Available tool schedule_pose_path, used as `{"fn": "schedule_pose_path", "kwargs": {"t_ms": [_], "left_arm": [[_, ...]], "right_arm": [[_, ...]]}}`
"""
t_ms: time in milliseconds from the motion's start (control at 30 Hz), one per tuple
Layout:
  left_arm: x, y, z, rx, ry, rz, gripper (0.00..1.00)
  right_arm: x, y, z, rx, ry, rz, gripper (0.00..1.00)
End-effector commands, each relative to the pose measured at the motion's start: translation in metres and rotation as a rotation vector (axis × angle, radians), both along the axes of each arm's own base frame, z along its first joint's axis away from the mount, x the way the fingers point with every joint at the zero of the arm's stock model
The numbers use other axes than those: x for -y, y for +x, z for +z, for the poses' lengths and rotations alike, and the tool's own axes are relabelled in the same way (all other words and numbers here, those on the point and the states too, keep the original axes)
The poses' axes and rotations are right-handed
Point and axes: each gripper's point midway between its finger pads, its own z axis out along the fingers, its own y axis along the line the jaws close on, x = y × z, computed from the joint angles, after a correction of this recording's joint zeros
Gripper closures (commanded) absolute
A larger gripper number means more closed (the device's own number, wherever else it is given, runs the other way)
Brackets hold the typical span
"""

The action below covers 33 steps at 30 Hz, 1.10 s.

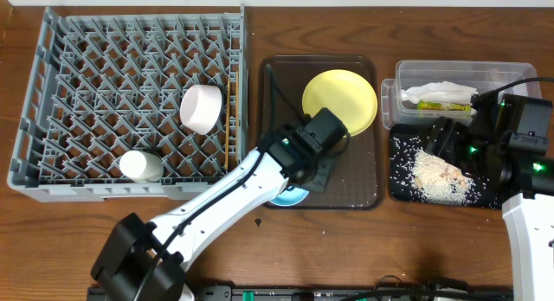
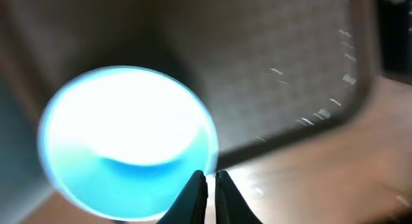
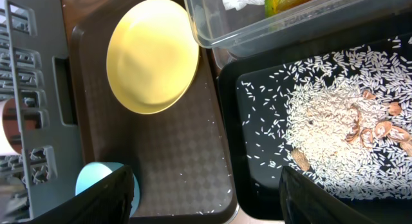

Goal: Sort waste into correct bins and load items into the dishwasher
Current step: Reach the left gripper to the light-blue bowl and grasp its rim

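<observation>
Left fingers (image 2: 195,197) almost closed, empty, above light blue bowl (image 2: 129,143); dish rack (image 1: 130,102) lies to left. Right fingers (image 3: 119,195) spread wide, empty.

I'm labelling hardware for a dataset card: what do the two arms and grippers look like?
Left arm: white shells, black joints, a black cable alongside; left gripper has thin dark tapered fingers. Right arm: white link, black wrist housing with green lights; right gripper has broad dark fingers.

Overhead looks straight down; both closer wrist views share the blue bowl (image 2: 129,127).
</observation>
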Motion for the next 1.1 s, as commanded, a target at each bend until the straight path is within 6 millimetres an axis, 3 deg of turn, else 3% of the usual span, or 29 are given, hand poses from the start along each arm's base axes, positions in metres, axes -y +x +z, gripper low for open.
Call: {"fn": "schedule_pose_path", "kwargs": {"t_ms": [0,167,267,367,467,567,667,833,967,1067], "left_arm": [[-0.038,0.019,-0.032,0.087,0.206,0.108,0.92],[-0.017,0.007,-0.076,-0.037,0.147,0.076,0.92],[0.013,-0.003,-0.081,-0.124,0.006,0.038,0.92],[0.049,-0.011,-0.063,-0.180,-0.176,-0.048,0.92],[0.077,-0.018,-0.027,-0.200,-0.328,-0.159,0.92],[0.081,-0.015,-0.001,-0.139,-0.368,-0.220,0.85],[0.056,-0.003,0.006,-0.044,-0.265,-0.169,0.72],[-0.017,0.016,-0.005,0.040,0.050,-0.016,0.64],[-0.047,0.010,-0.032,-0.041,0.124,0.049,0.60],[-0.057,0.008,-0.059,-0.080,0.151,0.072,0.58]], "right_arm": [[0.001,0.000,0.002,0.002,0.011,-0.011,0.30],[0.000,-0.001,0.001,-0.004,0.012,-0.010,0.30],[0.001,-0.001,0.001,-0.005,0.012,-0.011,0.30],[0.000,-0.001,0.001,-0.005,0.012,-0.010,0.30],[0.000,-0.001,0.001,-0.005,0.012,-0.010,0.30],[0.001,-0.001,0.001,-0.005,0.012,-0.011,0.30],[0.001,-0.001,0.001,-0.005,0.012,-0.011,0.30],[0.001,-0.001,0.001,-0.005,0.012,-0.011,0.30],[0.000,-0.001,0.001,-0.005,0.012,-0.010,0.29],[0.000,-0.001,0.001,-0.004,0.012,-0.011,0.30]]}}
